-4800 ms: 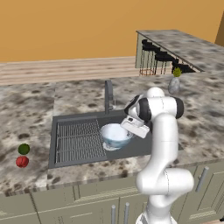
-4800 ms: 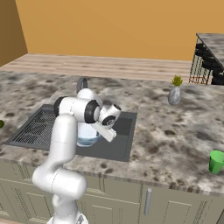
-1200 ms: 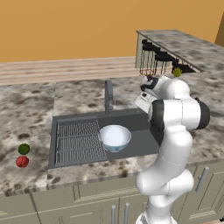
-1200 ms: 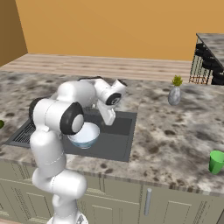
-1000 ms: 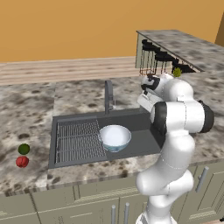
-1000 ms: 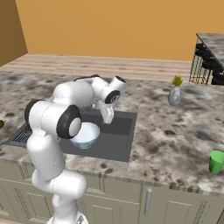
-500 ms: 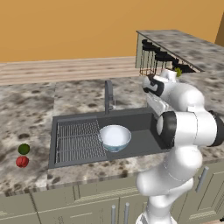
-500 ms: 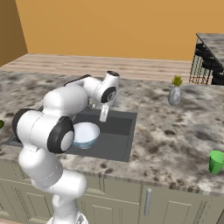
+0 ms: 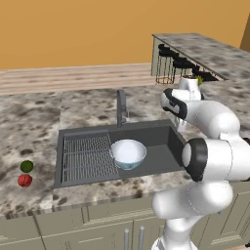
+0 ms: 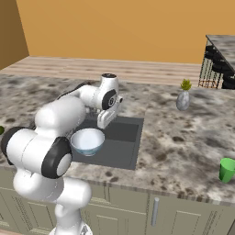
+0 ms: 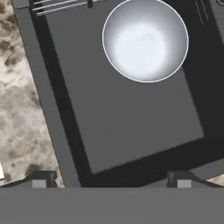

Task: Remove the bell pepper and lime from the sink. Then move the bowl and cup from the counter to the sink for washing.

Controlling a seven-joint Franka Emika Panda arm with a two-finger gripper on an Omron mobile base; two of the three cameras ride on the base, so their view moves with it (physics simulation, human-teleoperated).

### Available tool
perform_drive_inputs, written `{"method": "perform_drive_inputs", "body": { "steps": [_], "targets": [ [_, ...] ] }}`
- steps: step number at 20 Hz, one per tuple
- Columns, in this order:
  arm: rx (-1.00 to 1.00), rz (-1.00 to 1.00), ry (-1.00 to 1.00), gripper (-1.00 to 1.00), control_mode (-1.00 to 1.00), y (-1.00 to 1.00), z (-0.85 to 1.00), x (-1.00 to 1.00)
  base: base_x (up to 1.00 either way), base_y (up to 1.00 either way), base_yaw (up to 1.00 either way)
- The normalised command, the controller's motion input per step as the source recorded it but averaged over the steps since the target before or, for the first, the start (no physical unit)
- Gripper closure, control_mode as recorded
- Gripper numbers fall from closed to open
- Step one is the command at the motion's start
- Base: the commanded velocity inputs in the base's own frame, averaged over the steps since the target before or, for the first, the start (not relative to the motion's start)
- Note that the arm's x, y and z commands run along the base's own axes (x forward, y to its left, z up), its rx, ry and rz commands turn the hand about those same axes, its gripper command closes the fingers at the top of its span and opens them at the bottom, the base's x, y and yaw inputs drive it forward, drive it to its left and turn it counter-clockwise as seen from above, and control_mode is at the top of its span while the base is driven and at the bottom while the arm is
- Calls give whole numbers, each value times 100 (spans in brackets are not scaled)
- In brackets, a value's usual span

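While bowl [image 9: 128, 153] sits in sink [image 9: 158, 135], gripper [image 11: 111, 178] has risen clear, jaws spread, empty.

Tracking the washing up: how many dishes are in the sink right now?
1: the bowl sits in the sink beside the rack. The cup stands on the counter.

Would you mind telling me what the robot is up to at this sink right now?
It is swapping produce for dishes. The bell pepper and lime lie on the counter left of the sink, and the bowl sits in the basin. The open, empty pincer hangs above the sink. The cup waits on the counter.
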Motion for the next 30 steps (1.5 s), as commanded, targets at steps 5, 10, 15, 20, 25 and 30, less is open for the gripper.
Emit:
{"method": "perform_drive_inputs", "body": {
  "steps": [5,10,15,20,25,30],
  "targets": [
    [-6,-39,13,-100,-100,-22,22,-24,0,0,0],
    [-5,-35,9,-100,-100,-25,23,-27,0,0,0],
    [-4,-34,1,-100,-100,-28,13,-31,0,0,0],
    [-4,-34,0,-100,-100,-28,7,-35,0,0,0],
    [-3,-35,-4,-100,-100,-29,6,-30,0,0,0],
    [-7,-31,-8,-100,-100,-29,6,-21,0,0,0]
  ]
}}
